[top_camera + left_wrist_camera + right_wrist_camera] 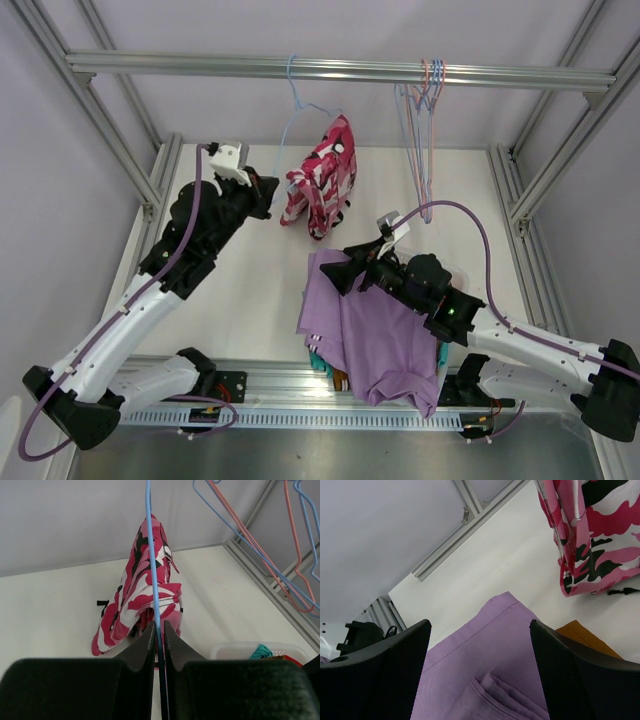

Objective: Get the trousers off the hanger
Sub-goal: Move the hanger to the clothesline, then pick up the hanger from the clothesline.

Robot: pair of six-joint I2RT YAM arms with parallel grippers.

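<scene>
The camouflage trousers (322,178) hang draped on the light blue hanger (148,500) under the rail (340,70), their lower end near the table (240,290). Just to their left, the left gripper (159,625) has its jaws pinched together on the hanger's wire. The lilac trousers (375,335) lie on top of a pile at the near edge. The right gripper (480,625) is over them, jaws wide apart, holding nothing.

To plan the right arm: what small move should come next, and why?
Probably move the right gripper, jaws open over the lilac trousers, toward the camouflage trousers, which hang on the blue hanger that the left gripper holds pinched.
</scene>
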